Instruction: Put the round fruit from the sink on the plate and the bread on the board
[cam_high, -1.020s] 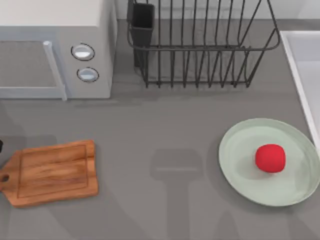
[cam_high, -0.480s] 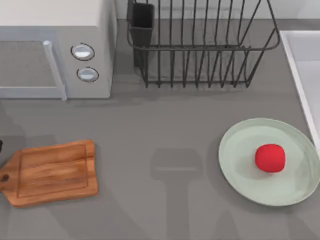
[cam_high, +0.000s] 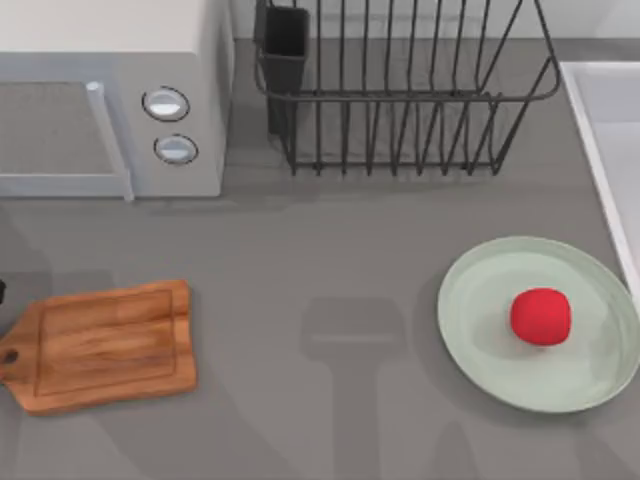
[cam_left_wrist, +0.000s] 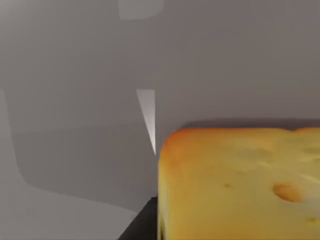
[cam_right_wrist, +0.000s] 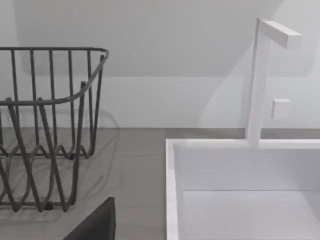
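We note the round fruit (cam_high: 541, 316) already resting on the plate (cam_high: 480, 300), right of centre; the board (cam_high: 100, 345) lies bare at table's left, long axis running left-right, handle leftward. The bread (cam_left_wrist: 240, 185) looms right against our left wrist camera, so left arm is nearer. Finger state: cannot tell for either arm.

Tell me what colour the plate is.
Pale mint green plate, best seen in the top view.

Golden-yellow bread (cam_left_wrist: 240, 185) with small holes and a browned upper edge, close up; grey table (cam_left_wrist: 75, 100) beyond it; dark sliver beside its lower corner.
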